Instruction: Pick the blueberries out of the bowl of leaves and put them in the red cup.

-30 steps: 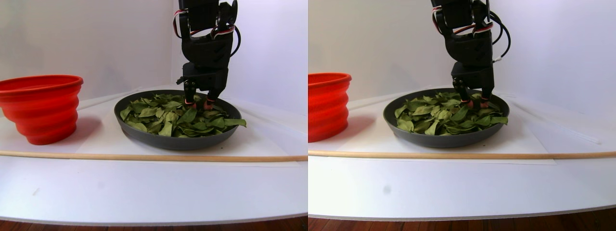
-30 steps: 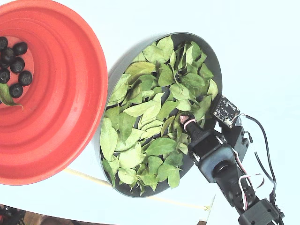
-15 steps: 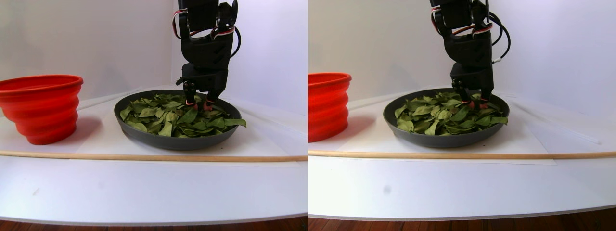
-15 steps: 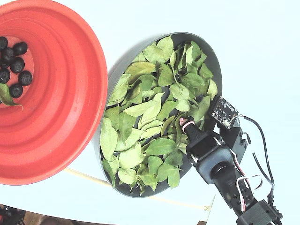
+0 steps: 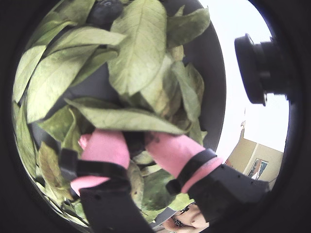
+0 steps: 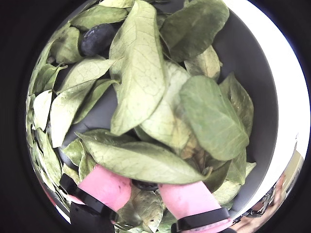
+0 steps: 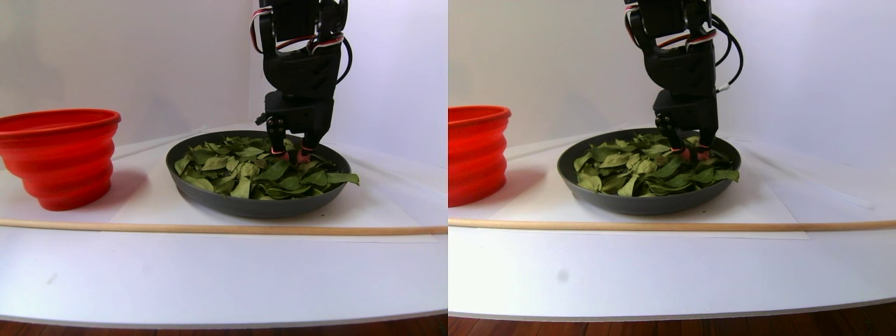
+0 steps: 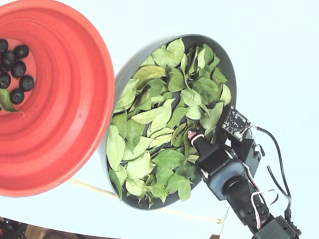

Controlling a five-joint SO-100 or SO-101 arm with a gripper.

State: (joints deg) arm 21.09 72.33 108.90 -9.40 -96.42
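The dark grey bowl is heaped with green leaves. My gripper reaches down into the leaves on the bowl's right side in the fixed view. In both wrist views its pink fingertips stand close together on a small dark round blueberry, mostly hidden under a leaf. Another blueberry lies bare among the leaves farther ahead. The red cup stands left of the bowl, with several blueberries and one leaf on its bottom.
A thin wooden stick lies across the white table in front of the bowl and cup. A white paper sheet lies under the bowl. A wall stands close behind the arm.
The gripper has stayed down in the leaves and shifted a little toward the bowl's middle. The leaves around its tips have stirred; cup and bowl have not moved.
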